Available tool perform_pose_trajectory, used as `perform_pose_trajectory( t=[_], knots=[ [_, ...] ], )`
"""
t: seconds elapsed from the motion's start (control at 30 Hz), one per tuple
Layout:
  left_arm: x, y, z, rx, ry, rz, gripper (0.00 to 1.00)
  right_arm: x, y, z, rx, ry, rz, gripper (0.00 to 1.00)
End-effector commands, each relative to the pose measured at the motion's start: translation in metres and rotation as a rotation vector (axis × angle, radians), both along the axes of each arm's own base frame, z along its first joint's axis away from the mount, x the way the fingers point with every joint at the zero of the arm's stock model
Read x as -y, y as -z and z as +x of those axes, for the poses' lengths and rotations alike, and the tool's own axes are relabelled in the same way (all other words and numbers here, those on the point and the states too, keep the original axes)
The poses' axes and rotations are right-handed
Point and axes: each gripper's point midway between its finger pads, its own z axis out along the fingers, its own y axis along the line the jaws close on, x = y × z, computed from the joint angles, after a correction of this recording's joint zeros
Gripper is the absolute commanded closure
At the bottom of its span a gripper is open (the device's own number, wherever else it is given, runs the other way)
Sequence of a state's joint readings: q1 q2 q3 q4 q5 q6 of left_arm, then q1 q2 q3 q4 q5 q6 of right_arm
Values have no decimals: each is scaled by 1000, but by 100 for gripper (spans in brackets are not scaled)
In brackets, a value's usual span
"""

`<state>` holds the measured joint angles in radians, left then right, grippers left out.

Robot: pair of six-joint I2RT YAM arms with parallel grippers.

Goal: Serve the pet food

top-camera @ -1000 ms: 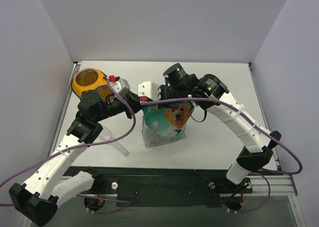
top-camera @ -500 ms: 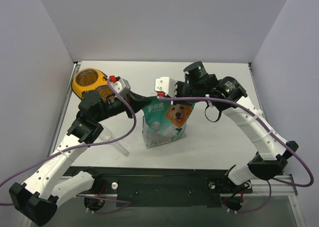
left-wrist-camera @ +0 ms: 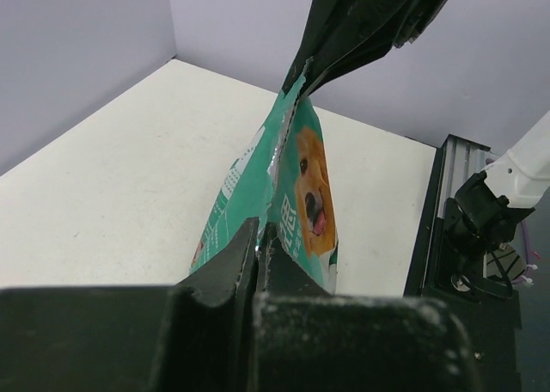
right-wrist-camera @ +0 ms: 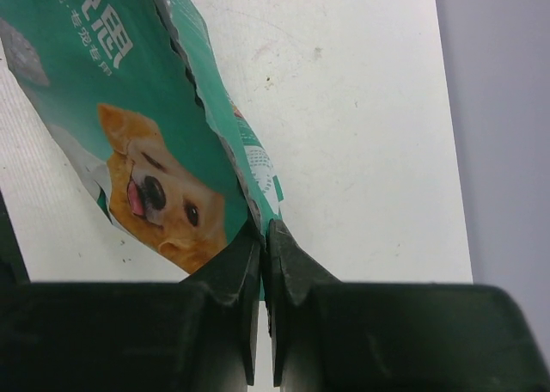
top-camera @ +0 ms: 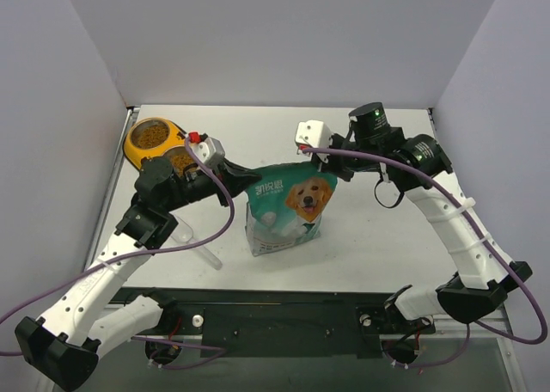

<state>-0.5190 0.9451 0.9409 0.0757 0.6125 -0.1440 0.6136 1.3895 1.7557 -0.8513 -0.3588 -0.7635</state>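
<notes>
Surface: white table [top-camera: 378, 237], grey walls.
Pouch [top-camera: 288, 207]: upright at centre; soft, floppy, bottom-heavy, I judge.
Pet food [top-camera: 152, 135]: loose kibble in feeder [top-camera: 131, 147], 10 o'clock.
My left gripper [left-wrist-camera: 260, 237]: pinching Pouch's 9 o'clock top corner.
My right gripper [right-wrist-camera: 262, 229]: pinching its 3 o'clock corner.
Hold: top corners.

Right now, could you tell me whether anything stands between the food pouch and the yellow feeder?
Only the left arm: holding a corner of the pouch, it reaches over part of the feeder. Nothing else shows between them.
</notes>
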Motion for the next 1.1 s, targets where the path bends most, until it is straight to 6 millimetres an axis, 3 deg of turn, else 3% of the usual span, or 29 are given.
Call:
perform_pose_trajectory(
  t=[0.0,0.13,0.33,0.47,0.63,0.77,0.8,0.83,0.87,0.97,1.07],
  knots=[
    [-21,-29,-5,86,-59,-51,100,113,-2,7,55,361,-224,100],
    [-16,-31,-15,90,0,-63,100,76,-20,-11,56,230,-148,96],
    [-10,-38,-25,99,74,-94,100,-17,-21,-41,11,-71,-115,54],
    [-7,-41,-29,100,99,-106,100,-56,-22,-45,17,-140,-99,45],
    [-6,-41,-32,99,113,-112,100,-100,-33,-40,31,-138,14,46],
    [-6,-40,-32,96,112,-114,100,-117,-32,-31,50,-113,35,52],
    [-6,-40,-31,96,109,-113,100,-118,-29,-28,50,-108,26,59],
    [-6,-41,-31,97,110,-115,100,-114,-25,-24,62,-82,3,63],
    [-6,-40,-31,94,109,-114,100,-107,-26,-19,90,-57,-19,76],
    [-7,-40,-29,95,96,-115,100,-85,-16,-12,114,-12,-80,94],
    [-10,-38,-27,97,71,-113,100,-60,-18,-7,109,42,-75,100]
  ],
)
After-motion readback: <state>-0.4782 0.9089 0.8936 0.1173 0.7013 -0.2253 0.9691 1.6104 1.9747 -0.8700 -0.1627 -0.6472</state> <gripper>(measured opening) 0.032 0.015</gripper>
